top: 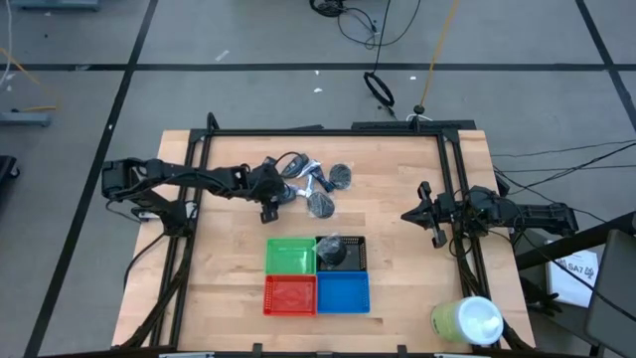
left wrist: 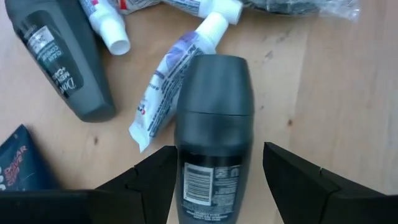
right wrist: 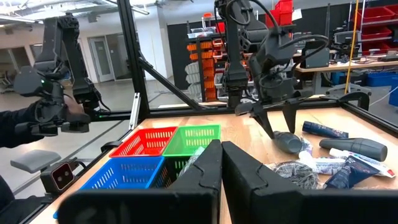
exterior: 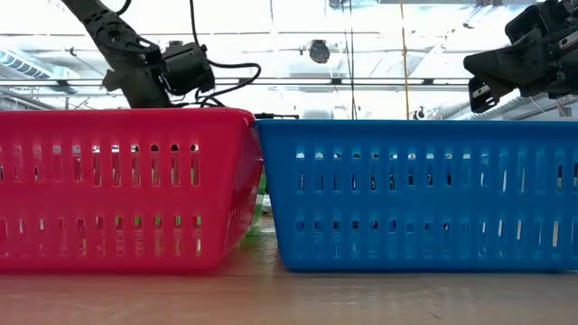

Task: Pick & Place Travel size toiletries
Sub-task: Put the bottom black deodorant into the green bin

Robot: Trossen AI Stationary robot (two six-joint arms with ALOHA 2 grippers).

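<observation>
From above, the left gripper point(top: 270, 204) sits at the left edge of the toiletries point(top: 316, 189) piled on the table point(top: 397, 219), close to the trays point(top: 316, 275). The right gripper point(top: 425, 216) hangs right, fingers together. At the left wrist, parted fingers point(left wrist: 146, 177) straddle a dark grey bottle point(left wrist: 214, 130) without visibly pinching it.
</observation>
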